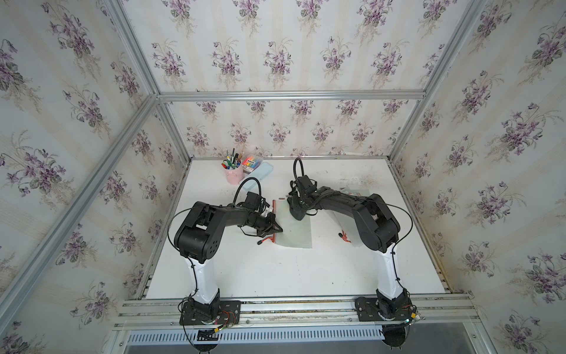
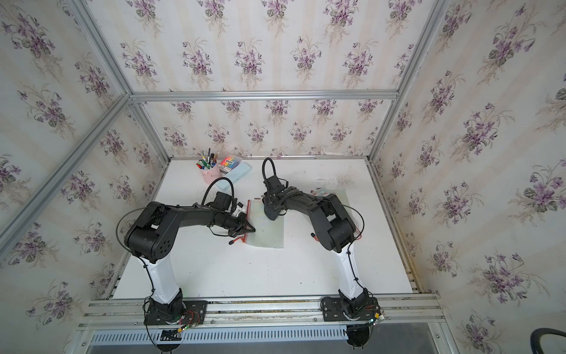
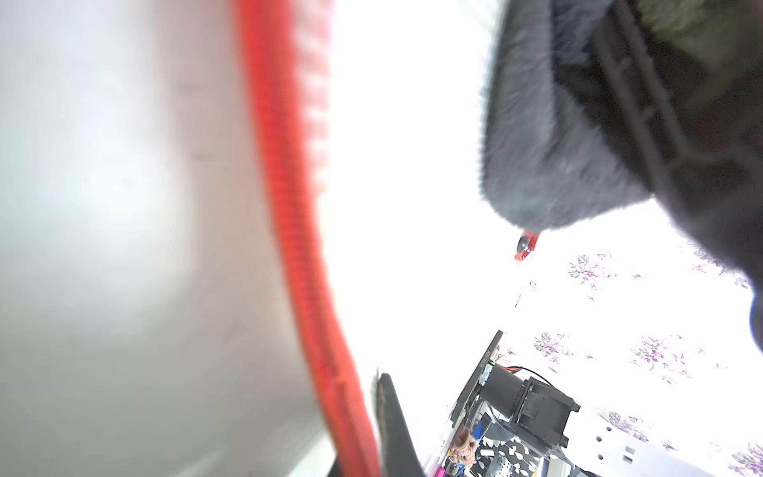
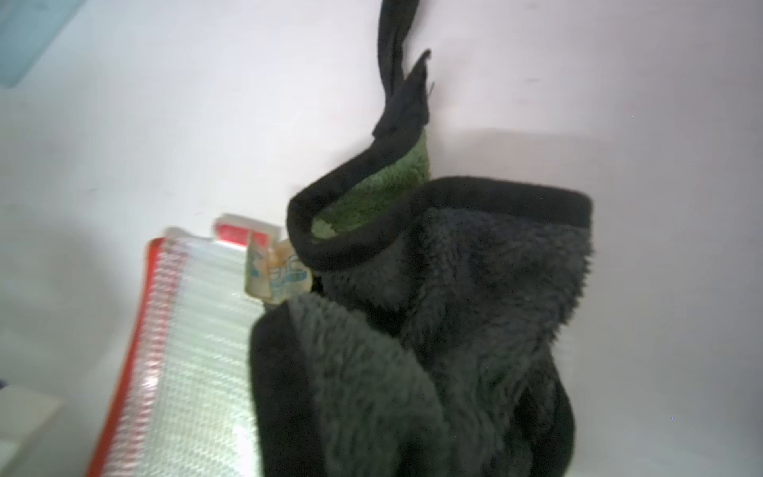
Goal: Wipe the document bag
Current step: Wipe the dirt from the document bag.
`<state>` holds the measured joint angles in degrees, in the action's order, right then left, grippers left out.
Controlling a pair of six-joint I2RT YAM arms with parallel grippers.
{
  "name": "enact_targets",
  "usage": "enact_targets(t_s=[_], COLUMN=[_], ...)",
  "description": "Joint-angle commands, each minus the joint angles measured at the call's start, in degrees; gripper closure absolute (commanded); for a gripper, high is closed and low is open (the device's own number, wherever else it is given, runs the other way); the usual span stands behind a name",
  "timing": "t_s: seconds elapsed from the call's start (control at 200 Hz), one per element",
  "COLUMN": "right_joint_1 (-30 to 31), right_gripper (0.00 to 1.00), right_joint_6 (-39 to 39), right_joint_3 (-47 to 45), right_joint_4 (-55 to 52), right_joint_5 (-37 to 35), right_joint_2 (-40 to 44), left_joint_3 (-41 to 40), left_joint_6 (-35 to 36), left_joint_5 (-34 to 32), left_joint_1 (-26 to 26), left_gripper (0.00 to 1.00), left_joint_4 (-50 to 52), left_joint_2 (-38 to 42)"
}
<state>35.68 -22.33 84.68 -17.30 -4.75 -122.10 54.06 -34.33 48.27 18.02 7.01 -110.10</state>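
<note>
- Broadly, the white surface (image 1: 245, 269) fills the floor of the wallpapered enclosure, with both arms reaching in over it from the near edge.
- The document bag (image 1: 295, 233) lies flat near the middle of the surface between the two arms. It is translucent and ribbed, with a red zipper (image 3: 285, 206) along the side toward the left arm.
- A pale blue case (image 1: 258, 176) lies at the far left of the surface, well apart from the bag.
- The cloth (image 4: 454, 309), dark grey and fluffy with black trim and a green inner face, hangs bunched over the bag's far corner.
- A pink cup (image 1: 234, 174) of pens stands just beside the blue case.
- The right claw (image 1: 297, 204) pinches the cloth from above.
- The left claw (image 1: 277, 228) is pressed together, its tip down on the bag's zipper edge.
</note>
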Motion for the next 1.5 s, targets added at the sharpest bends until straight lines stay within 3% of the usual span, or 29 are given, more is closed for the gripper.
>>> enact_targets(t_s=[0.0,0.205,0.505,0.585,0.794,0.889,1.099,1.194,1.319,1.494], right_joint_1=[2.13,12.37,1.21,2.63,13.04,10.92,-0.79,0.45,6.66,8.09], right_gripper=[0.68,0.67,0.68,0.68,0.68,0.68,0.68,0.68,0.68,0.68], right_joint_6=[1.23,2.07,0.86,0.76,-0.44,-0.49,-0.09,0.05,1.22,0.98], right_joint_3=[0.39,1.68,-8.37,-8.67,-9.05,-11.28,-15.99,-16.29,-15.53,-17.44], right_joint_4=[-2.65,-5.29,-3.62,-3.13,-2.59,-3.44,-3.43,-1.52,-0.84,0.62], right_joint_5=[-0.53,0.27,-5.34,-2.87,4.22,0.7,-3.52,-0.52,0.93,0.28], right_joint_2=[2.05,-0.84,6.99,8.61,7.34,7.72,13.36,14.8,10.9,7.76], left_joint_3=[-0.71,-0.45,-1.22,-1.64,-2.41,-3.01,-4.71,-5.27,-4.18,0.23], left_joint_6=[-0.65,-1.43,-2.27,-2.81,-4.53,-5.86,-8.3,-9.26,-8.58,-4.15], left_joint_5=[-6.26,-6.26,-6.43,-6.44,-6.55,-6.59,-6.55,-6.5,-6.66,-8.1], left_joint_1=[0.0,0.0,-0.07,-0.01,-0.06,0.0,0.02,0.0,-0.04,-0.48], left_gripper=[1.0,1.0,1.0,1.0,1.0,1.0,1.0,1.0,1.0,0.79], left_joint_4=[4.51,3.53,2.21,1.52,-0.53,-1.89,-4.75,-6.01,-5.0,1.37], left_joint_2=[-0.45,-1.2,-1.21,-1.42,-1.52,-1.09,-0.06,0.0,-0.37,-0.81])
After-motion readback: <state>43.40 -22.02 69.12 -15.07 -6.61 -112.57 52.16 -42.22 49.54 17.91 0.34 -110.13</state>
